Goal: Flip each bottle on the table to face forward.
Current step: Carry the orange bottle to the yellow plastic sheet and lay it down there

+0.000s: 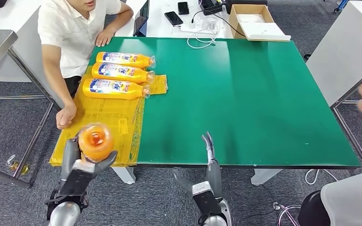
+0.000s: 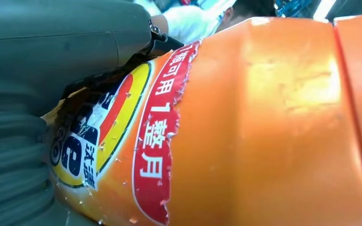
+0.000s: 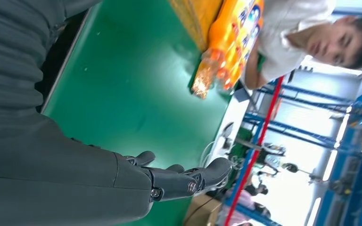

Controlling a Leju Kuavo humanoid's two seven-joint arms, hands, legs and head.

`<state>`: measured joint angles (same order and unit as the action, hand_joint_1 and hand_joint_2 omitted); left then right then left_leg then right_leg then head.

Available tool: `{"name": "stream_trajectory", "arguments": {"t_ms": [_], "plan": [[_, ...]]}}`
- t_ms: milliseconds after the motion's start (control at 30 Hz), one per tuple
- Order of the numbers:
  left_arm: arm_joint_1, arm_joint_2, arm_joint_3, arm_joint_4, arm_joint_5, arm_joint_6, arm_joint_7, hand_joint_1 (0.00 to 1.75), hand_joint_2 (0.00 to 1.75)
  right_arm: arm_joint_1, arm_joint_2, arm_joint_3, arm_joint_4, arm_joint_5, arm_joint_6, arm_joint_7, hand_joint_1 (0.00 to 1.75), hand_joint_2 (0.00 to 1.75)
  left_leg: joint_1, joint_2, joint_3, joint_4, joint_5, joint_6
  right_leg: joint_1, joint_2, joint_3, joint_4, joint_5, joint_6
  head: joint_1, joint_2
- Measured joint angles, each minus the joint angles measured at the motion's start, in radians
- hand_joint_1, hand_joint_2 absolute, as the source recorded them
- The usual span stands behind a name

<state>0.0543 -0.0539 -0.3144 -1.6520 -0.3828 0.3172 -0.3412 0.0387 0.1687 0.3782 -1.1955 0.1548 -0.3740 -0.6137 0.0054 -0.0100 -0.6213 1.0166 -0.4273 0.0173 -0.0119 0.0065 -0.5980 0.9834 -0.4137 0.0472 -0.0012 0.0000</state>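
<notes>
Now our left hand [image 1: 82, 162] holds an orange bottle [image 1: 95, 140] at lower left, fingers wrapped round it. Our right hand [image 1: 210, 162] waits empty, fingers apart. Next, we judge, comes laying it label-up on the counter [image 1: 245, 94].

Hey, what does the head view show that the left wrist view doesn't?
Head view alone: three bottles lying on the yellow sheet, the green table, and the right robot hand open at the table's near edge. Left wrist view alone: the held bottle's torn red label close up. Both: the left robot hand gripping the orange bottle, and a seated person.
</notes>
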Motion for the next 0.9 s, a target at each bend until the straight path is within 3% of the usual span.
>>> {"name": "stream_trajectory", "arguments": {"t_ms": [333,667,900], "plan": [[-0.222,-0.001,-0.069,0.404,-0.404,0.07,0.159,1.75,1.75,-0.029,0.031,-0.027,0.013,-0.007,0.065,0.006,0.0,1.75,0.0,0.0,0.001,0.0,0.001,0.0,0.0,0.0,0.001,0.0,0.001,0.0,0.0,0.0],[-0.369,-0.017,-0.101,0.632,-0.569,0.126,0.232,1.75,1.75,-0.044,0.044,-0.029,0.03,-0.002,0.087,0.009,0.0,1.75,0.0,0.001,0.002,0.0,0.001,0.0,0.0,0.0,0.002,0.001,0.001,0.0,0.0,0.0],[-0.498,-0.049,-0.134,0.829,-0.764,0.058,0.311,1.75,1.75,-0.052,0.051,-0.031,0.036,0.006,0.103,0.018,0.0,1.75,0.0,0.0,0.003,0.0,0.002,-0.001,0.0,0.0,0.003,0.001,0.001,0.0,0.0,0.0]]}}
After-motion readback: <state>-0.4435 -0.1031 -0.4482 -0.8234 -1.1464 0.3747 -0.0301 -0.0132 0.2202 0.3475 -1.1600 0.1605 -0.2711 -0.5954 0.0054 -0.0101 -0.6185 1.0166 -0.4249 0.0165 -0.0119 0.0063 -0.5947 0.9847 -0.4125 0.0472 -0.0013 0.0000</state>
